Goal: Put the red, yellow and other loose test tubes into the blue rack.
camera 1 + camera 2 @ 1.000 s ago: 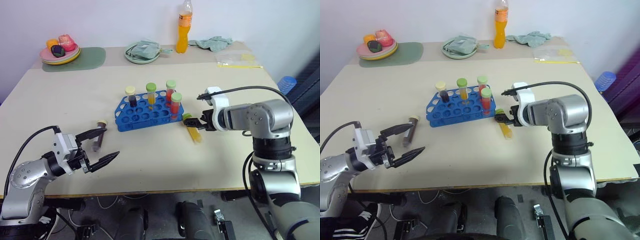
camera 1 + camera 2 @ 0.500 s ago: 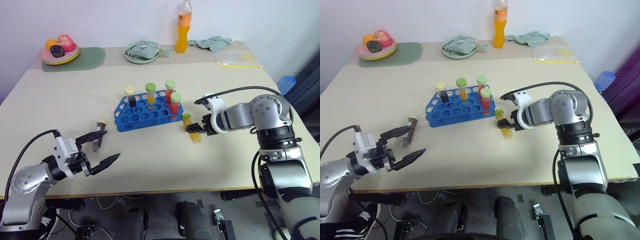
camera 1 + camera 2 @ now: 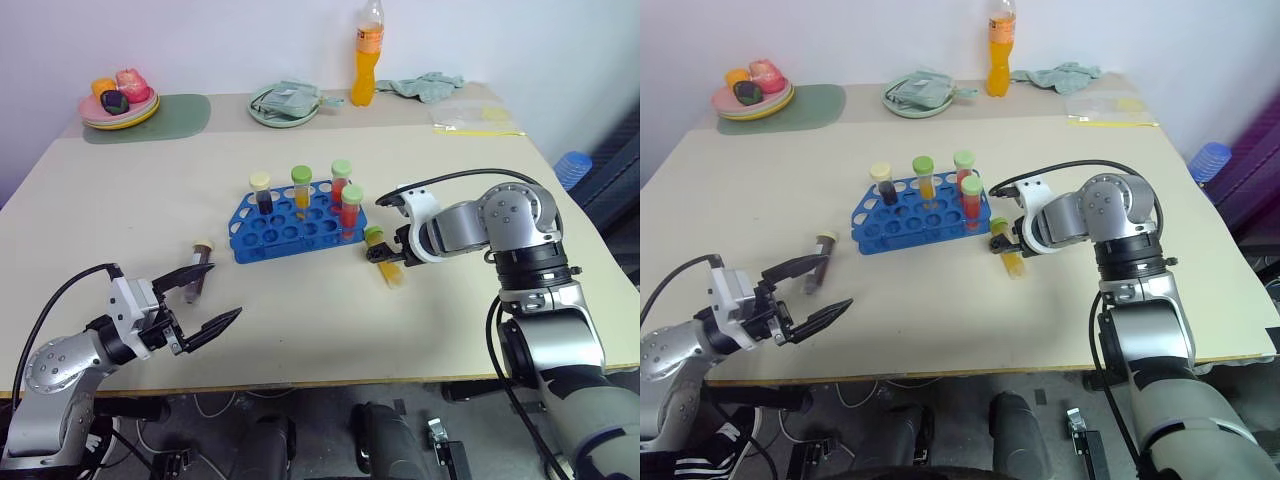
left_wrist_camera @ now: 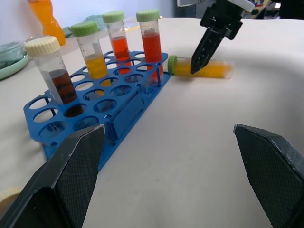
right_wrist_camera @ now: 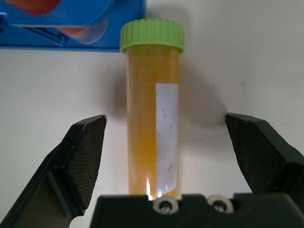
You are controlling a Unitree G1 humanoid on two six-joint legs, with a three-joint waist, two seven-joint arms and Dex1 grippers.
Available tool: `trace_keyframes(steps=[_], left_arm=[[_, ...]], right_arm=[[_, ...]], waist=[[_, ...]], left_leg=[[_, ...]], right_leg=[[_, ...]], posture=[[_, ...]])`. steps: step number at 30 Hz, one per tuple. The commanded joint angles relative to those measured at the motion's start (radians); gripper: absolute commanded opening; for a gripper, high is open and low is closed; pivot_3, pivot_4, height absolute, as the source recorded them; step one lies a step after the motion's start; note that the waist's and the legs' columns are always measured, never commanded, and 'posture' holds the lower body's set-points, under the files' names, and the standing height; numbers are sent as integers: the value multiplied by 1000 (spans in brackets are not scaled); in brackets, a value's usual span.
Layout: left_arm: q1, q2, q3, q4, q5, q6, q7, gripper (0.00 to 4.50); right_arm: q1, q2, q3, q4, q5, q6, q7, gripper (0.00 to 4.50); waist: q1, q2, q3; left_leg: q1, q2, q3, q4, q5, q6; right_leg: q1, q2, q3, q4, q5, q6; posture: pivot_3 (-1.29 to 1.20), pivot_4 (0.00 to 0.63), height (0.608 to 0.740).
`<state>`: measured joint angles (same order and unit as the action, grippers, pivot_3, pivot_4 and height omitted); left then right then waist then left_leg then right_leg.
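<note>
The blue rack [image 3: 283, 236] stands mid-table with several capped tubes upright in it. Just right of it a yellow test tube [image 3: 387, 264] with a green cap lies on the table. My right gripper [image 3: 384, 250] points down over it, open, a finger on either side of the tube [image 5: 152, 123] and apart from it. A dark test tube [image 3: 199, 270] with a cream cap lies left of the rack. My left gripper [image 3: 207, 298] hovers open and empty near the front edge, just short of that tube.
Along the far edge stand an orange drink bottle [image 3: 368, 52], a green dish with a cloth [image 3: 285, 103], a plate of toy food [image 3: 120, 100] on a green mat [image 3: 170, 118], another cloth [image 3: 430, 85] and a plastic bag [image 3: 475, 119].
My right gripper has sunk a little and its wrist has turned, so its fingers now straddle the lying yellow tube. The left gripper has stayed where it was.
</note>
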<state>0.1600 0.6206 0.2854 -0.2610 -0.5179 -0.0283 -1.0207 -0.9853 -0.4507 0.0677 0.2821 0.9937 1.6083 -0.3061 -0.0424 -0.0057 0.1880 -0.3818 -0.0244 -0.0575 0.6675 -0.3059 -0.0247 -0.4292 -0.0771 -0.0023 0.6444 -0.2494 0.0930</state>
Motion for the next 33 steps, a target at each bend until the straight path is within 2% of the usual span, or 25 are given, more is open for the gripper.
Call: trace_keyframes(steps=[1, 2, 5, 8, 15, 20, 23, 25, 28, 33], left_arm=[[14, -6, 1, -47, -1, -17, 12, 4500], [17, -8, 3, -50, 0, -17, 14, 4500], [27, -10, 6, -57, 1, -17, 17, 4500], [35, -11, 7, -67, 1, -16, 24, 4500], [41, -5, 8, -85, 0, -5, 35, 4500], [29, 1, 12, -90, -9, 11, 42, 4500], [25, 6, 14, -88, -11, 13, 42, 4500], [14, 10, 9, -85, -11, 18, 43, 4500], [0, 15, 8, -80, -13, 25, 39, 4500], [-31, 22, 9, -67, -19, 38, 34, 4500]], right_arm=[[-29, 12, 15, 5, -22, 6, 29, 4386], [-29, 12, 21, 5, -30, 6, 39, 4160], [-24, 19, 27, 8, -54, 6, 60, 3080], [-21, 25, 31, 9, -81, 6, 81, 1599], [-38, 32, 0, 5, -156, 6, 119, 1599], [-41, 46, -201, -12, -278, -35, 86, 1599], [-10, 28, -237, -83, -337, -70, 99, 1599], [27, 50, -314, -134, -361, -127, 91, 1599], [82, 94, -358, -235, -359, -244, 141, 1599], [220, 141, -288, -503, -355, -608, 398, 1599]], waist=[[-1, 0, 0], [-1, 0, 0], [-1, 0, 0], [-1, 0, 0], [-2, 0, 0], [5, 0, 0], [6, 0, 0], [6, 0, 0], [6, 0, 0], [-2, 1, 1]], left_leg=[[0, 0, 0, 0, 0, 0], [0, 0, 0, 0, 0, 0], [0, 0, 0, 0, 0, 0], [0, 0, 0, 0, 0, 0], [1, 0, 0, 0, 0, 0], [0, 0, 0, 0, 0, 0], [-2, 0, 0, 0, 0, 0], [-3, 0, 0, 0, 0, 0], [-3, 0, 0, -1, 0, 0], [-3, 0, 0, -1, 0, 0]], right_leg=[[0, 0, 0, 0, 0, 0], [0, 0, 0, 0, 0, 0], [0, 0, 0, 0, 0, 0], [0, 0, 0, 0, 0, 0], [0, 0, 0, 0, 0, 0], [0, 0, 0, 0, 0, 0], [-1, 0, 0, -1, 0, 0], [-2, 0, 0, -1, 0, 0], [-2, 0, 0, -1, 0, 0], [-3, 1, 0, 0, 0, 0]], posture=[[0, 150, 740], [0, 150, 740], [0, 150, 740], [0, 150, 740], [0, 150, 740], [0, 150, 740], [0, 150, 740], [0, 150, 740], [0, 150, 740], [0, 150, 740]])
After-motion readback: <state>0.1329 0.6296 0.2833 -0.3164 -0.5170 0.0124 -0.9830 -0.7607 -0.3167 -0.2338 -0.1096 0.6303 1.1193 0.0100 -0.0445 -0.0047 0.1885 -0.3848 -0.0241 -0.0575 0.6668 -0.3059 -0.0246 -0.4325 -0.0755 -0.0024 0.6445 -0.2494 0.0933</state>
